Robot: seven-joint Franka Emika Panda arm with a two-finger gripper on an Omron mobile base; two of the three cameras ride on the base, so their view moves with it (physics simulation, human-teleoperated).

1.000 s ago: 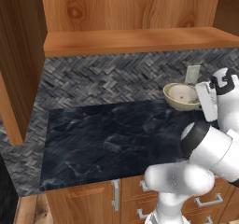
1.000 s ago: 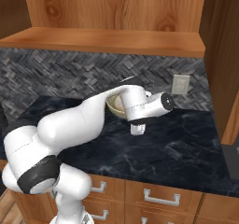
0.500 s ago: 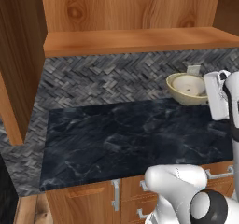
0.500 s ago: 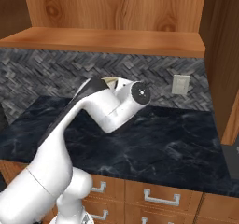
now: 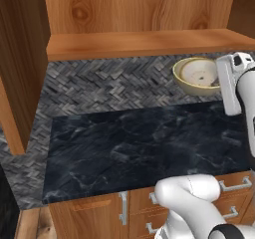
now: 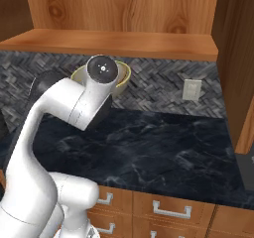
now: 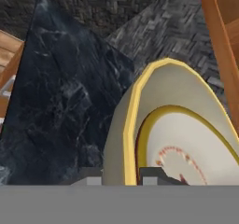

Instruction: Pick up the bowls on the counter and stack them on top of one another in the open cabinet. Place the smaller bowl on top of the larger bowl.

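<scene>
Above the far right of the black counter (image 5: 144,143), just under the cabinet shelf (image 5: 139,43), the larger bowl (image 5: 195,76) hangs in the air, tilted, its yellow rim pinched between the narrow jaws of the gripper (image 7: 124,178).

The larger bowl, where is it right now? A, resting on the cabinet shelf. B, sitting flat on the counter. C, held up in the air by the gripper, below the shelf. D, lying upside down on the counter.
C: the larger bowl hangs clear of the counter below the shelf, and in the hand view the jaws pinch its rim, one on each side.
</scene>
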